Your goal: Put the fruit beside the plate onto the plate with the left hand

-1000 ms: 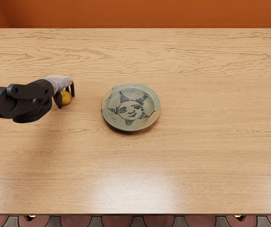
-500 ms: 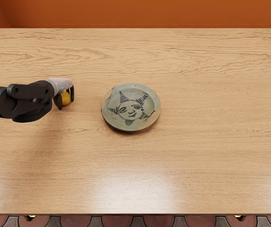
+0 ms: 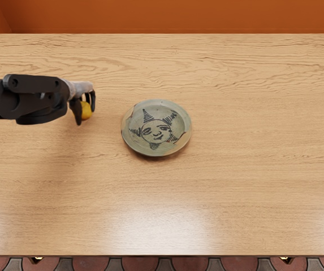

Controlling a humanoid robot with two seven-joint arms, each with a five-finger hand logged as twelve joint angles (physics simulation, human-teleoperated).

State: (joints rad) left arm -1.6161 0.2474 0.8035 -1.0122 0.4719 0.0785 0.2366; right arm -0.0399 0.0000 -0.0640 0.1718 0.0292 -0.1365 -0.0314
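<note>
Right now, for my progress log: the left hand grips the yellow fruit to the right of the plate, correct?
Not quite. The left hand grips the yellow fruit to the left of the plate, not the right, as the head view shows.

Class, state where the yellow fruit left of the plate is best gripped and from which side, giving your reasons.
Grip the fruit around its rounded middle, coming from above and the picture's left: it is small and round with no handle, and the left hand curls over it there, clear of the plate.
</note>
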